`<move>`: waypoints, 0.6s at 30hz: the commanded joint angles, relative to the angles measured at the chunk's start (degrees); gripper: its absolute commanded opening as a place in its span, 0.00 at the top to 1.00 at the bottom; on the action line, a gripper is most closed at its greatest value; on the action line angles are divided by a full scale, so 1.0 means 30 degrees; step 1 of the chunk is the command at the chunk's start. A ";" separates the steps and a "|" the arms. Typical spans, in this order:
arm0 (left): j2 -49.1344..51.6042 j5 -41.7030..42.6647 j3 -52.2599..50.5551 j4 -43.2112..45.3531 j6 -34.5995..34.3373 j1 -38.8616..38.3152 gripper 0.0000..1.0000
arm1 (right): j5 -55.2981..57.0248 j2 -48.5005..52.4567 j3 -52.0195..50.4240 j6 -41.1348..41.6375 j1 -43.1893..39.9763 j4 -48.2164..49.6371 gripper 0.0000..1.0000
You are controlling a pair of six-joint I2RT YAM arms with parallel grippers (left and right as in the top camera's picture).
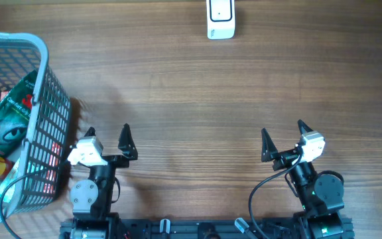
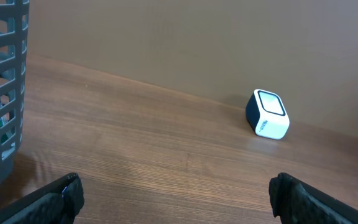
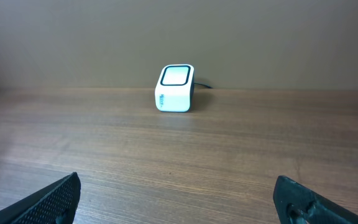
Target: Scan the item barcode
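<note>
Scanner: white rounded box, far on wood-grain table. Grey plastic lattice basket left; packets clear only overhead. Left claw, right claw spread, empty.

Table: medium-brown wood-grain top. The grain runs left-right in the overhead view and the top fills that whole frame. Surface matte, low sheen, slightly paler streaks between darker grain lines.

Wall: plain, flat, uniform beige-tan. It meets the far table edge in a straight line in both wrist views. Reads darker brown from the left wrist and lighter from the right wrist, with a dim patch at the far left of that view.

Light: soft, diffuse, fairly even. Shadows on the wood are faint and blurry-edged.
</note>
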 commanded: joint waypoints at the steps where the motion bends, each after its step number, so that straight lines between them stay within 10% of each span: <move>1: -0.0015 -0.0087 -0.0015 -0.0138 -0.0284 0.0102 0.00 | -0.0277 0.0073 -0.0022 0.0321 0.0066 0.0066 0.00; 18: -0.0015 0.1013 -0.0015 -0.0109 -0.0291 0.0102 0.00 | -0.0277 0.0073 -0.0022 0.0321 0.0066 0.0066 0.00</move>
